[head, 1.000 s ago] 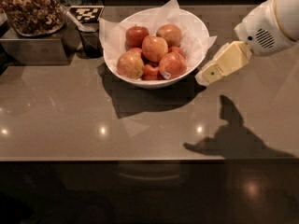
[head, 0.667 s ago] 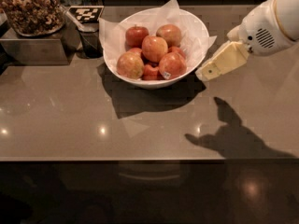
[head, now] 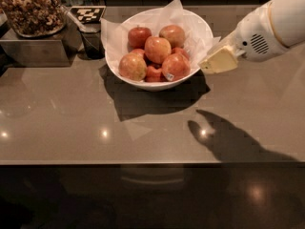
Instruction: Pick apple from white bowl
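Right of white bowl [head: 153, 85], gripper [head: 207, 66]; nut container [head: 31, 11] far left.

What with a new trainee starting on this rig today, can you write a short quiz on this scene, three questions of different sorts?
1. True or false: the gripper is beside the white bowl, outside its rim.
2. Where in the bowl does the apple with the sticker lie? A) at the front, on the gripper's side; B) at the very back; C) on the side away from the gripper.
3. What stands on the metal box at the upper left?

Key: 1 true. 2 A. 3 a clear container of nuts.
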`<state>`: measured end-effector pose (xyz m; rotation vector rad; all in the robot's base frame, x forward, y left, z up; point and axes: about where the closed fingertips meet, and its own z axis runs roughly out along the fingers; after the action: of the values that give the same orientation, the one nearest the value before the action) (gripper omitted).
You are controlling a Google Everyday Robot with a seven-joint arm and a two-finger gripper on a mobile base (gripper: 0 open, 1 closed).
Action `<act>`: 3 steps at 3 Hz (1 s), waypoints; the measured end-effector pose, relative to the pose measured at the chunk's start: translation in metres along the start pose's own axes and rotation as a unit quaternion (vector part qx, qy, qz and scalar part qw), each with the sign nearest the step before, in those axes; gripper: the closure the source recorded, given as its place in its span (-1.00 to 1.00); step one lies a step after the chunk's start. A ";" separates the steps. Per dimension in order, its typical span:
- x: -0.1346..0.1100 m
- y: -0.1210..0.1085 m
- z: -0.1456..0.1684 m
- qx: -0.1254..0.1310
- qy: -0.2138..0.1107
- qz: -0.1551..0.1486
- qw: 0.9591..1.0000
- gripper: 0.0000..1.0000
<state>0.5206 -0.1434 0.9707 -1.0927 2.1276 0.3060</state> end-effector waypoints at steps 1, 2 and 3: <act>-0.025 0.028 0.026 -0.040 -0.029 -0.018 0.999 0.20; -0.049 0.045 0.043 -0.065 -0.051 -0.034 0.996 -0.12; -0.065 0.046 0.056 -0.068 -0.059 -0.054 0.994 -0.42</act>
<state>0.5368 -0.0471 0.9706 -1.2317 1.9586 0.4589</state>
